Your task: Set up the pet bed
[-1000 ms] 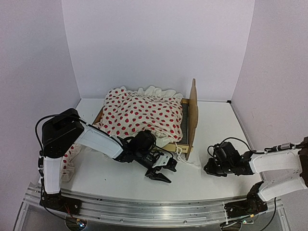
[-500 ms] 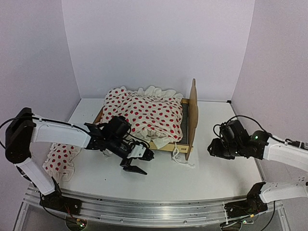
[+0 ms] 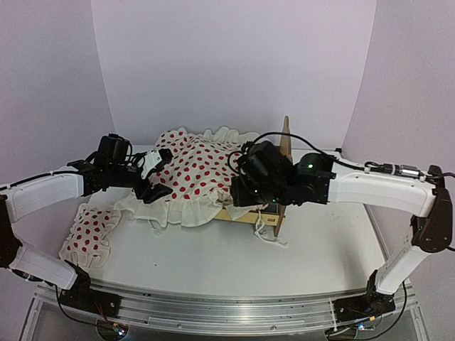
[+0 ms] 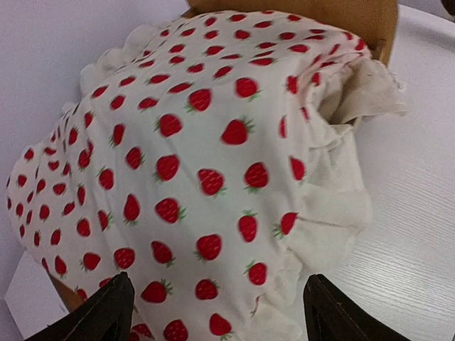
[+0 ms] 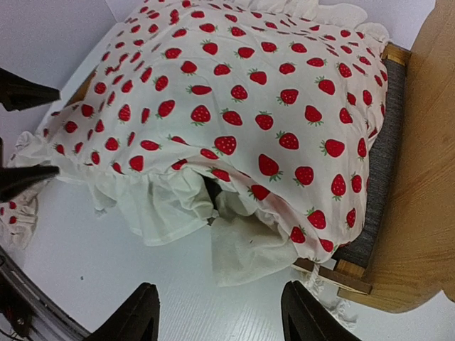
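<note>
cloth (image 3: 199, 174) covers pet bed (image 5: 419, 163), table (image 3: 213, 252) front passable

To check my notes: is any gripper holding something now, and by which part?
Nothing is held. The left gripper and the right gripper are both open, close to the cloth.

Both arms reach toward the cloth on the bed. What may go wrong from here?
1. The cloth lies bunched and hangs over the near side of the bed; a pull from one side may drag it off or shift the bed.
2. The left gripper and right gripper, both open, face this cloth, so they may collide.
3. The right arm passes close to the headboard and may knock it.
</note>
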Motion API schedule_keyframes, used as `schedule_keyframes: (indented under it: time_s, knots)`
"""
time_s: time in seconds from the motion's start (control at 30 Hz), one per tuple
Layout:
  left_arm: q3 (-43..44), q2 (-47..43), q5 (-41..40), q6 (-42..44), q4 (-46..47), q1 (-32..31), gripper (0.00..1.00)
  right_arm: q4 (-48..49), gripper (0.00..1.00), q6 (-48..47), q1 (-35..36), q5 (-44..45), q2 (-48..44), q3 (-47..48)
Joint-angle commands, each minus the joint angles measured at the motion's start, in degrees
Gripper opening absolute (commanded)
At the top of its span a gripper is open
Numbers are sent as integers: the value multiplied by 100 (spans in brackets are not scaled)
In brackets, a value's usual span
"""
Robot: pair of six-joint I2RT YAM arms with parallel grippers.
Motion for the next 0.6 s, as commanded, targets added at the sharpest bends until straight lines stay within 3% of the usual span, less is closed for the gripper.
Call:
schedule_keyframes:
  time_s: [0.0, 0.2, 0.4, 0.5, 0.57]
  knots:
    - [-53, 190, -723, -495, -32, 564, 84, -237, 61, 980, -237, 334, 536, 110]
    - [-291, 426, -921, -53, -4, 698, 75, -202, 58, 1424, -931, -1079, 1462, 494]
    - [-632, 461, -917, 115, 52, 700, 59, -185, 49, 1619, -1010, -1474, 1800, 601]
    - [-710, 488, -821, 121, 126, 700, 43, -193, 23, 1629, -1074, -1540, 1787, 467]
    - [-641, 492, -791, 175, 108, 699, 26, -199, 9, 1599, -1133, -1365, 1534, 241]
